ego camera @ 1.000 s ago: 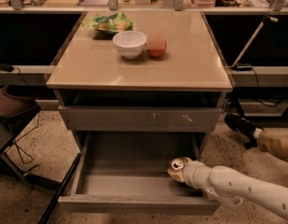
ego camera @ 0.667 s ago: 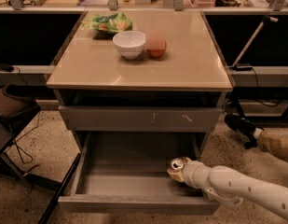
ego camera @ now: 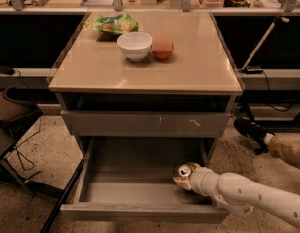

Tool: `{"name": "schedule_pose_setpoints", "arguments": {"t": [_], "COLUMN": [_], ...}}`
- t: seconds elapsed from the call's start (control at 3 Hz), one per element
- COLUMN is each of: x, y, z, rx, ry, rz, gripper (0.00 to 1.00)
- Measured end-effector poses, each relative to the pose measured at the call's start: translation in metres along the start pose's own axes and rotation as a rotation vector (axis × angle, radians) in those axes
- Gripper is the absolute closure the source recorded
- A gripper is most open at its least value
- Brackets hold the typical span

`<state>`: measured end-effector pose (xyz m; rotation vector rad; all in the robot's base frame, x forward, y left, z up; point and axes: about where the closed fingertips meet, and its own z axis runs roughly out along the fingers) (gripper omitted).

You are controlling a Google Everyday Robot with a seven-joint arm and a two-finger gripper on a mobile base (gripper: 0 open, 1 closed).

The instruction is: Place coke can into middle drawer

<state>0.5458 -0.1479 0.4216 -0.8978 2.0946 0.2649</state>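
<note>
The middle drawer (ego camera: 130,191) is pulled open at the bottom of the cabinet; its inside is smooth and grey. My gripper (ego camera: 185,177) reaches into the drawer's right side from the lower right, on a white arm. It is open around the coke can (ego camera: 184,170). The can's silver top shows and faces up and left. Most of the can's body is hidden by the fingers. The can is low over the drawer floor; I cannot tell if it touches.
A closed grey drawer front with white scuff marks (ego camera: 149,123) sits above the open drawer. On the tan cabinet top (ego camera: 188,67) are a white bowl (ego camera: 135,45), a red apple (ego camera: 163,47) and a green chip bag (ego camera: 113,23). A dark chair (ego camera: 11,115) stands at left.
</note>
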Motion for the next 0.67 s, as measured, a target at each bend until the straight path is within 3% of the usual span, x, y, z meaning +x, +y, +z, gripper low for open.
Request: {"name": "schedule_pose_setpoints", "arguments": {"t": [0.33,0.67], "x": [0.0000,0.0000], "y": [0.0000,0.0000], "z": [0.0000,0.0000], "rx": [0.000,0.000], "ry": [0.000,0.000], "rz": [0.000,0.000], "gripper": [0.00,0.00]}}
